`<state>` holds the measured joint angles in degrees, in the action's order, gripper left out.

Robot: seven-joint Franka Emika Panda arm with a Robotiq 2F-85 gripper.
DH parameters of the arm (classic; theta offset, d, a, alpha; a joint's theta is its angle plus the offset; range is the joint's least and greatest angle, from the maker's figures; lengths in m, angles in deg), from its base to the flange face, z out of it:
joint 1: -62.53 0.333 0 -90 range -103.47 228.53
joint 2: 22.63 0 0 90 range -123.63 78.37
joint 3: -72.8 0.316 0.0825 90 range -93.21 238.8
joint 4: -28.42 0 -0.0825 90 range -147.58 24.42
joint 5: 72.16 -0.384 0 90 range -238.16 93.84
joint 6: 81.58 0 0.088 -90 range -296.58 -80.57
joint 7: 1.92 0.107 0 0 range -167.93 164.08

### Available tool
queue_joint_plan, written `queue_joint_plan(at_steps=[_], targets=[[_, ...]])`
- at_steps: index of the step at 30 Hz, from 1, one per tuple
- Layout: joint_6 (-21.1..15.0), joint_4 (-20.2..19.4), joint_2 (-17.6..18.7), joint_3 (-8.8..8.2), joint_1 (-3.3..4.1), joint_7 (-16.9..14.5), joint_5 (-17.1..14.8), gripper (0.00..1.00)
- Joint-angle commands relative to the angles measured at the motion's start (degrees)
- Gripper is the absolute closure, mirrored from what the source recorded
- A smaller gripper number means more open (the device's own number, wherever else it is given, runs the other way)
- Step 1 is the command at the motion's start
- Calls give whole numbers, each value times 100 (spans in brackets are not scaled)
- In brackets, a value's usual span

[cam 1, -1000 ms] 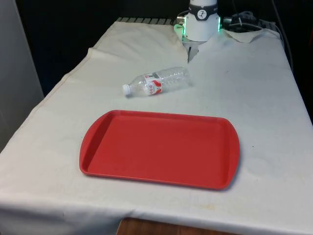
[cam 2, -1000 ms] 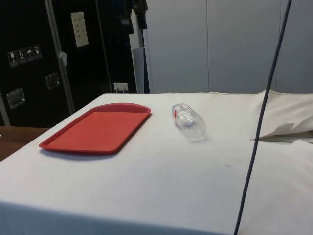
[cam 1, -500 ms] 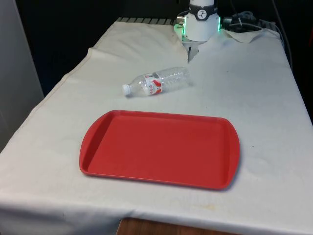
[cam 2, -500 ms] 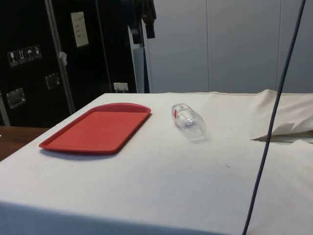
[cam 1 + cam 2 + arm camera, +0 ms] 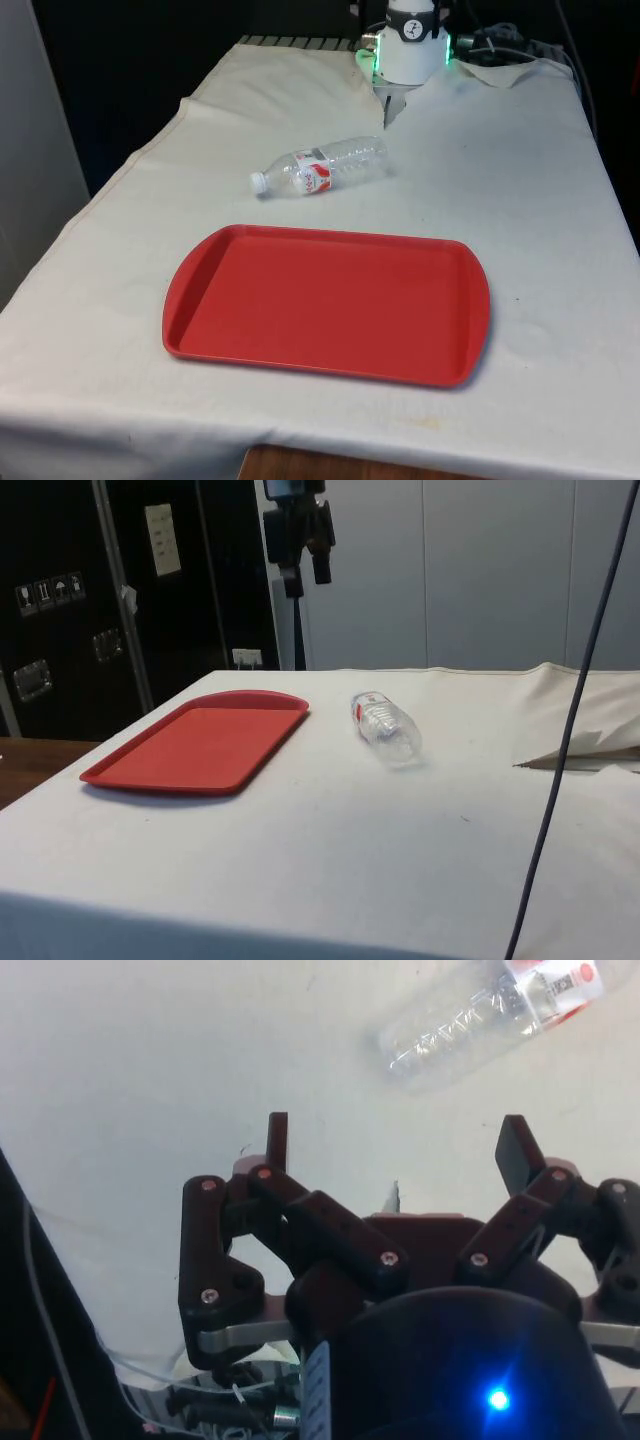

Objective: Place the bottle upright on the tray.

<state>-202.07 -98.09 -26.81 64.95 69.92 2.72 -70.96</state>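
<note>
gripper [image 5: 398,1150]: held high above cloth [image 5: 520,200], fingers [image 5: 277,1140] spread, nothing gripped | bottle [image 5: 320,168]: laid on its side at tray's [image 5: 325,300] 12 o'clock, apart from it, cap toward 9 o'clock

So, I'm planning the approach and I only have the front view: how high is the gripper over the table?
Observer: In the side view the gripper hangs high above the table, well above the lying bottle.
Operator: Is it ready to grasp?
Observer: Yes. In the wrist view the fingers are spread wide with nothing between them.
Operator: Is it lined up with the bottle?
Observer: Not quite. In the wrist view the bottle lies on the cloth beyond the fingertips and nearer one finger than the other. The red tray is bare.
</note>
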Motion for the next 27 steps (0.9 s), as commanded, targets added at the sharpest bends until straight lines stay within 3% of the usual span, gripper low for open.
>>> queue_joint_plan(at_steps=[1,27], targets=[[-97,-40,23,-6,-11,34,-17,0],[-728,-355,567,-206,-103,539,-40,0]])
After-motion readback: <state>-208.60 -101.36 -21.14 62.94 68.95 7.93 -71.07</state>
